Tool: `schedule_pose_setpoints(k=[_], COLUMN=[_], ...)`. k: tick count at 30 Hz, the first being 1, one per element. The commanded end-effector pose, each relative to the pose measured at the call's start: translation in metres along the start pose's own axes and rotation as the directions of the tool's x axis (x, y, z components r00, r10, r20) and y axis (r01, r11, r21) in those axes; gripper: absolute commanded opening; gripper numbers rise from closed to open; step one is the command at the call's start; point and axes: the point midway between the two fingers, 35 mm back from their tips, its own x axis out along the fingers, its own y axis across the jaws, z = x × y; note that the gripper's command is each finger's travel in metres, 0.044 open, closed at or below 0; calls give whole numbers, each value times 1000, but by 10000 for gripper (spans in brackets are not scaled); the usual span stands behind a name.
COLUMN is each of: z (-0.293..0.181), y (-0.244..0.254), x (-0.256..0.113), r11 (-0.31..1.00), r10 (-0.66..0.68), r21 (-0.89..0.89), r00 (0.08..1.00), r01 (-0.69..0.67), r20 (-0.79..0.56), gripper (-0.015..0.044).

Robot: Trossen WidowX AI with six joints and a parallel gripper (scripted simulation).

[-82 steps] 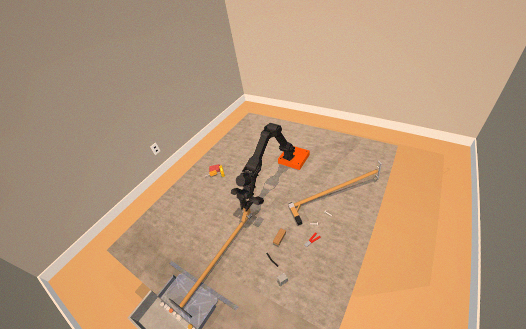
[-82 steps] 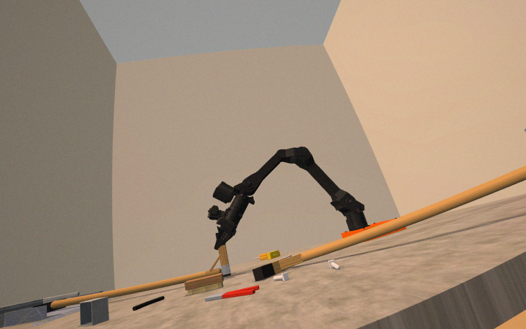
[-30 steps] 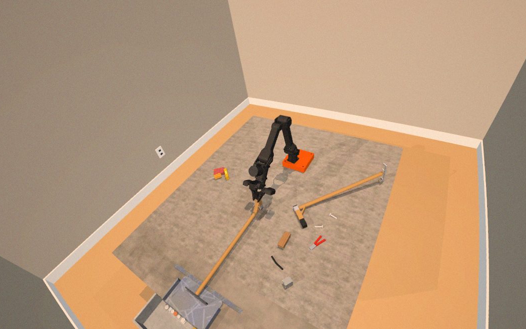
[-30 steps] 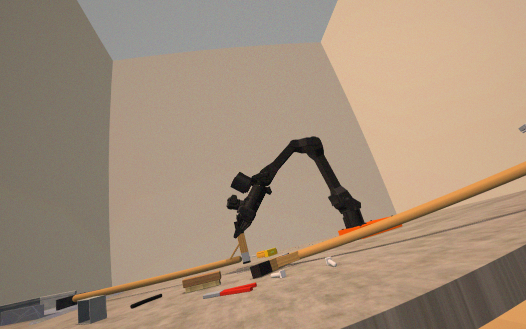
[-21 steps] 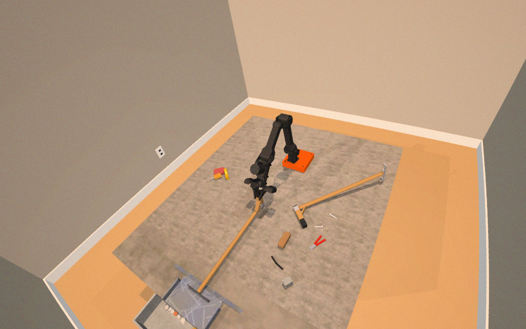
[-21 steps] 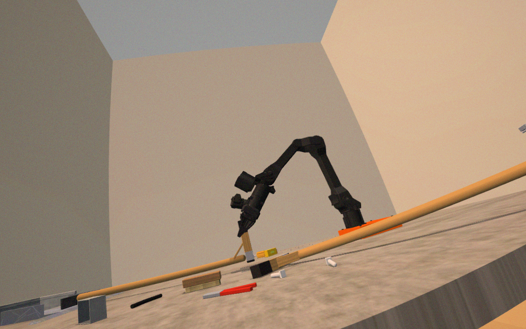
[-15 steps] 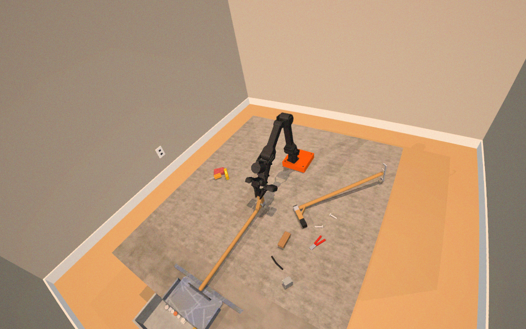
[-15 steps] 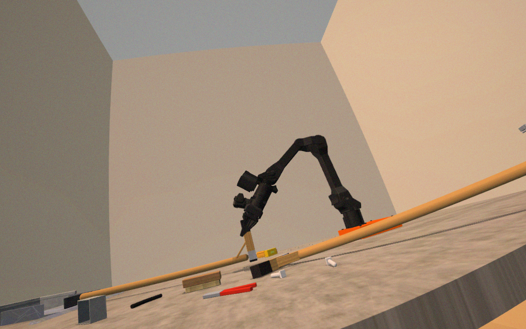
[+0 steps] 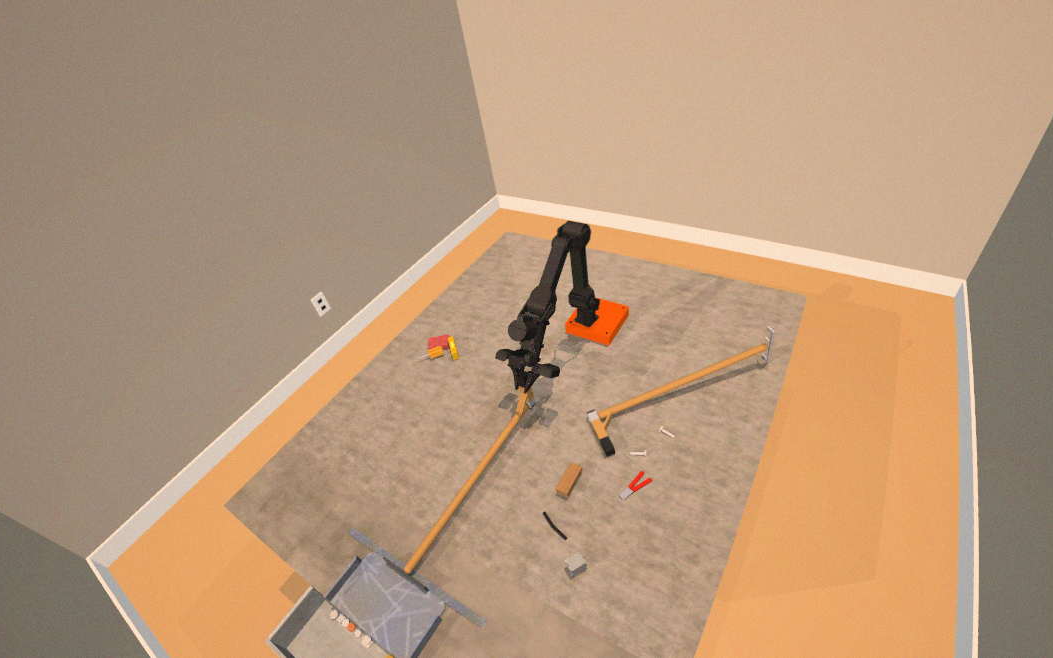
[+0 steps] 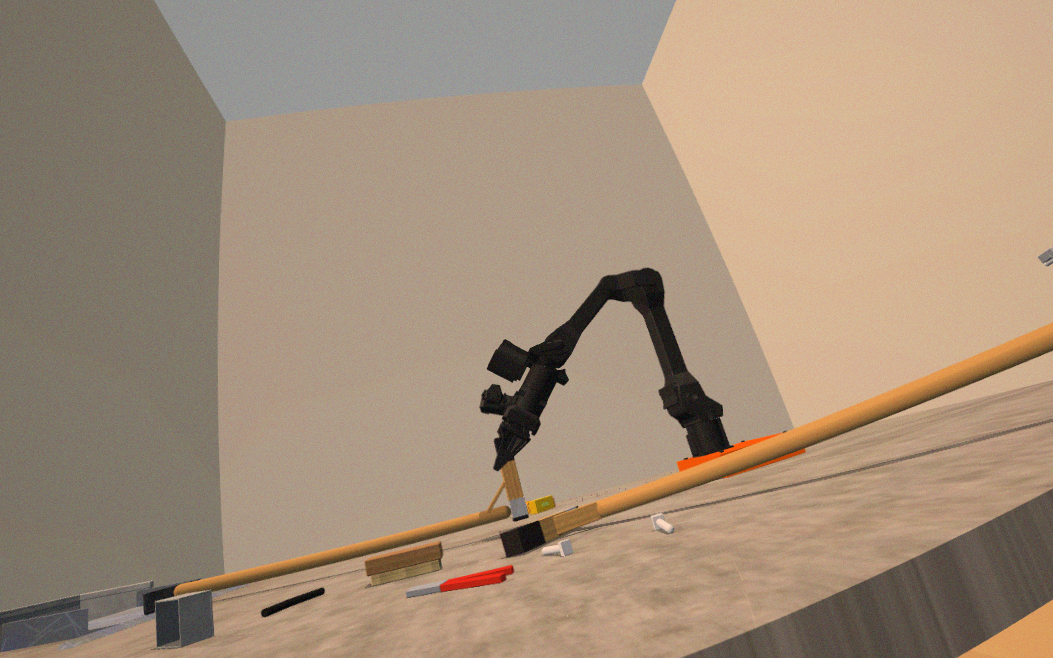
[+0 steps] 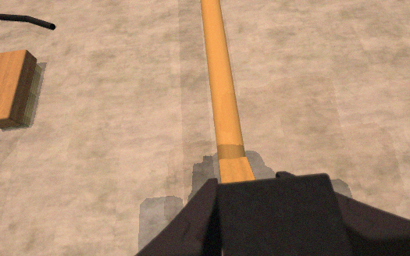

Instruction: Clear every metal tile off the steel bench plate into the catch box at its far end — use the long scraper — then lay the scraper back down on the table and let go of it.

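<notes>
My gripper [image 9: 523, 387] [image 10: 501, 465] [image 11: 247, 184] is shut on the upright wooden grip of the long scraper [image 9: 465, 489] [image 10: 350, 553] [image 11: 222, 78]. The scraper's handle runs out to its dark blade [image 9: 405, 571] [image 10: 157, 599], which is at the near end of the steel bench plate [image 9: 387, 608]. I see no tile on the visible part of the plate. Several small white and orange tiles [image 9: 350, 627] lie in a row inside the catch box [image 9: 293, 613], beside the plate's far edge. The far part of box and plate is cut off by the frame.
A second long-handled tool [image 9: 685, 380] [image 10: 841, 416] lies to the right. Nearby are a wooden block [image 9: 568, 480] [image 10: 403, 559] [image 11: 2, 86], red pliers [image 9: 635, 485] [image 10: 473, 580], a black rod [image 9: 555, 525] [image 10: 293, 602] [image 11: 26, 18] and a grey block [image 9: 575, 564] [image 10: 184, 618].
</notes>
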Motion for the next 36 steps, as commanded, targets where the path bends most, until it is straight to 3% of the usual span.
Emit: schedule_pose_setpoints(k=[1,36], z=[-5,-49], y=[0,0], x=[-5,-26], r11=[1000,1000], r10=[-3,-3], r21=[3,3], r00=[1000,1000], r01=[3,3], r20=[8,6], gripper=[0,0])
